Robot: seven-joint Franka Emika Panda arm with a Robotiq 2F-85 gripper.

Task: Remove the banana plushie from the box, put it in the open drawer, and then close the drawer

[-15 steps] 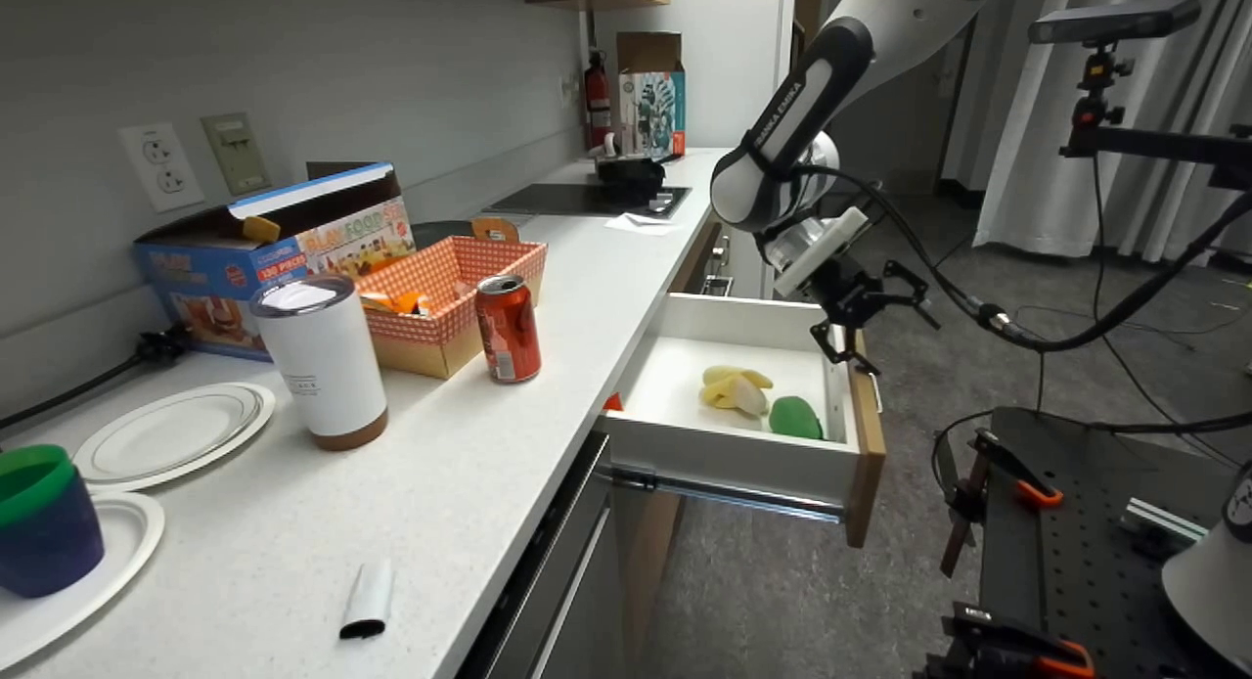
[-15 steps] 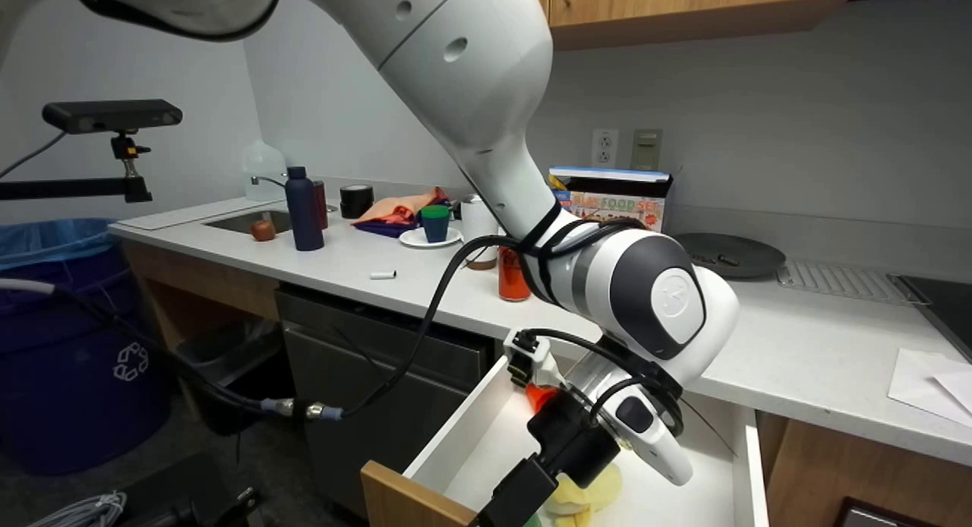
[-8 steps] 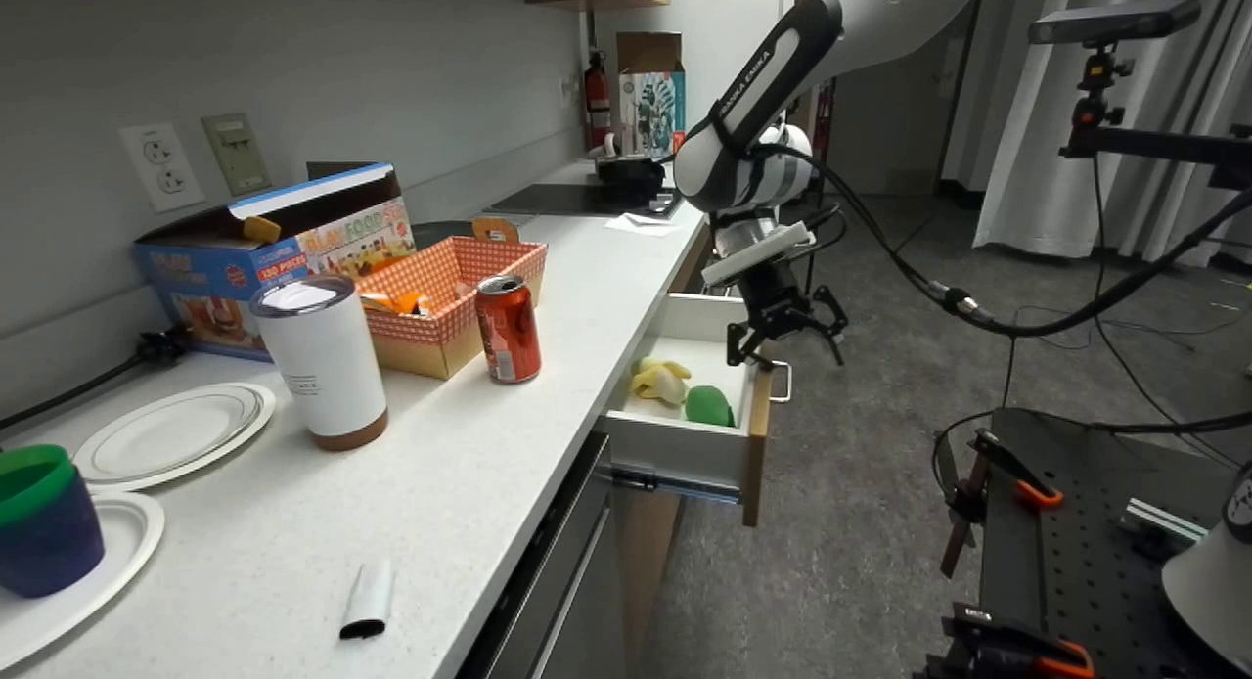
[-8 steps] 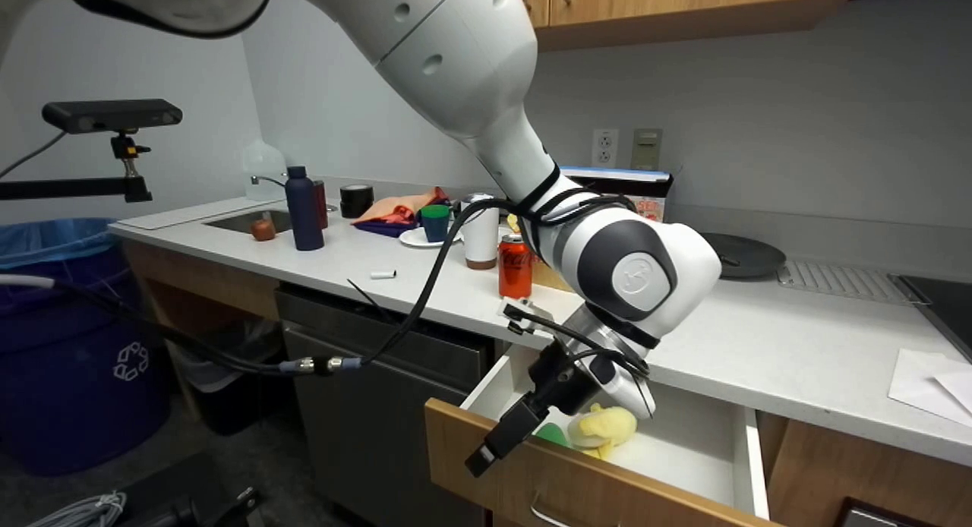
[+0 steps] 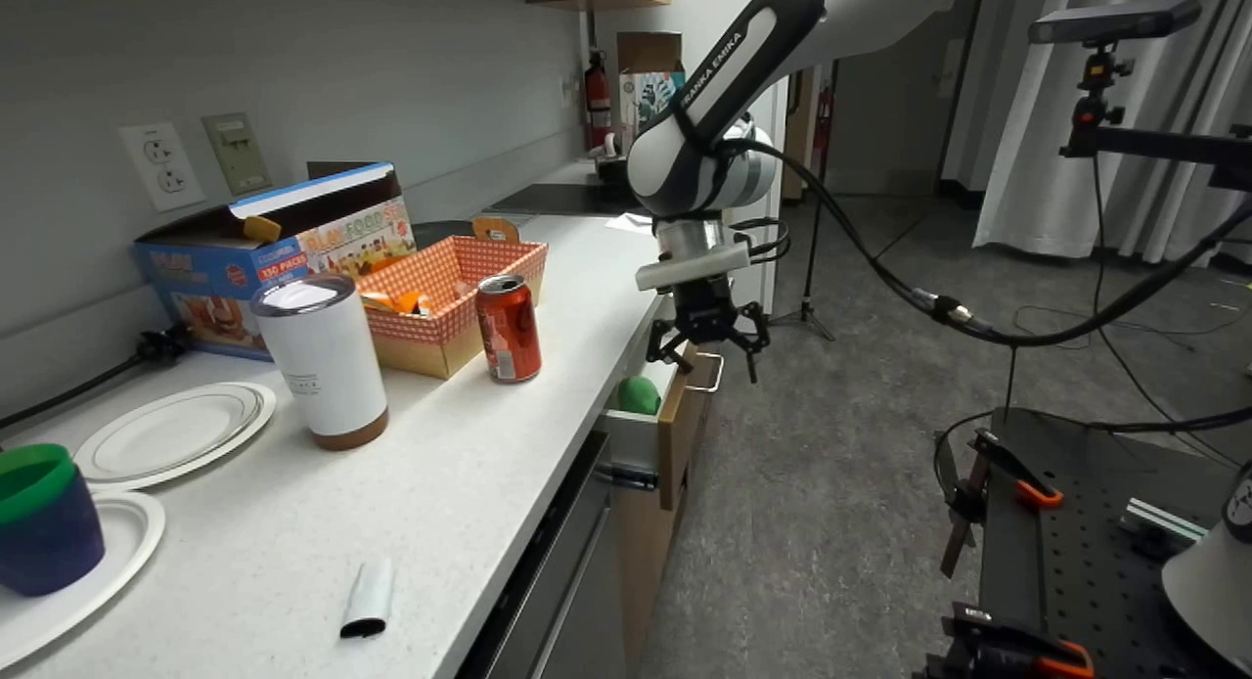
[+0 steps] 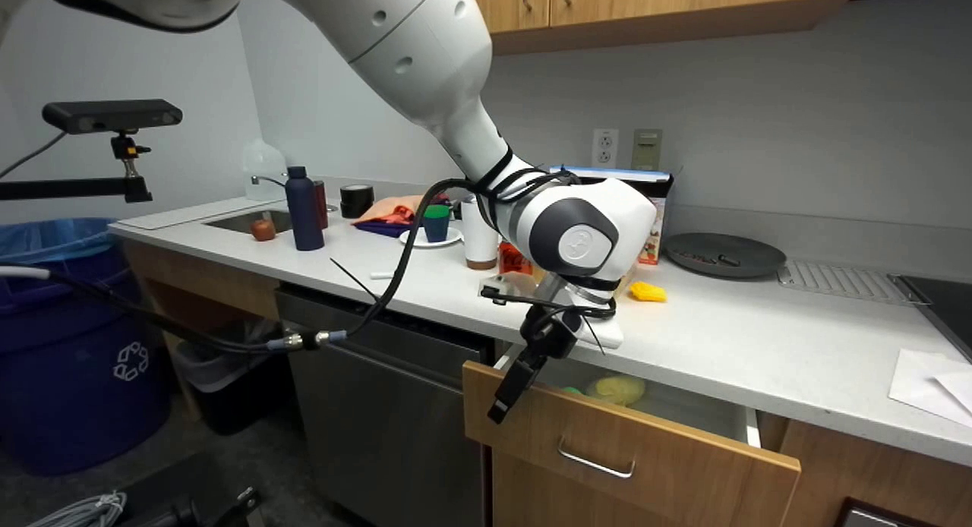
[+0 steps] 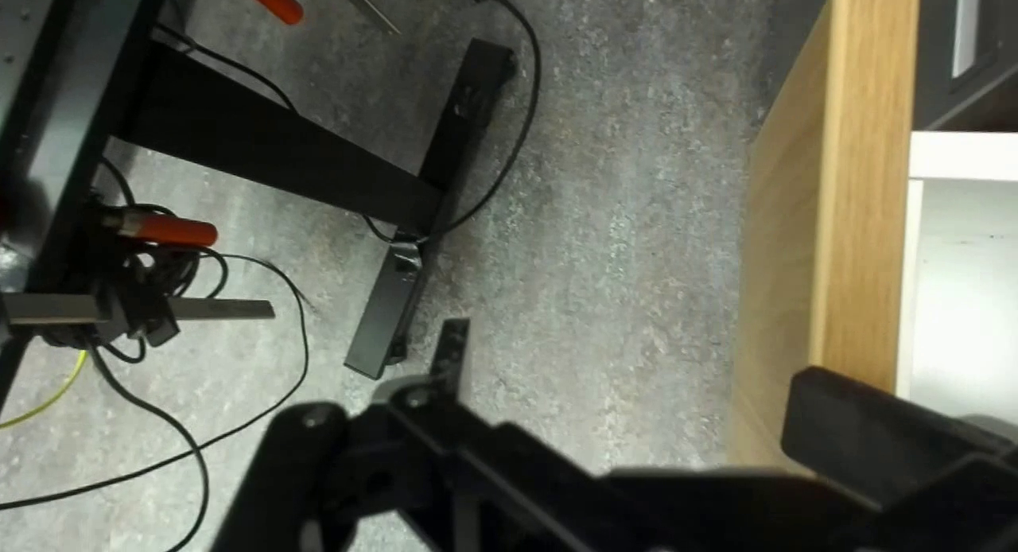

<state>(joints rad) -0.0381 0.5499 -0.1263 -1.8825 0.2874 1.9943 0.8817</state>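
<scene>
Gripper (image 5: 718, 368) gapes wide while the drawer front (image 6: 668, 455) partly hides the banana plushie (image 6: 620, 389).

The drawer (image 6: 668, 466) shows tan wood grain in front and white within; inside it, the banana plushie (image 6: 621, 389) is pale yellow, beside a green object (image 5: 639, 395). Above the drawer, on the white surface (image 5: 469, 483), the box (image 5: 421, 329) is red-and-white gingham over tan, the soda can (image 5: 509, 329) red.

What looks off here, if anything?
The white tube: lying on its side on the counter, apart from everything else, so it looks stray. The partly open drawer fits the task. No visible spill.
</scene>
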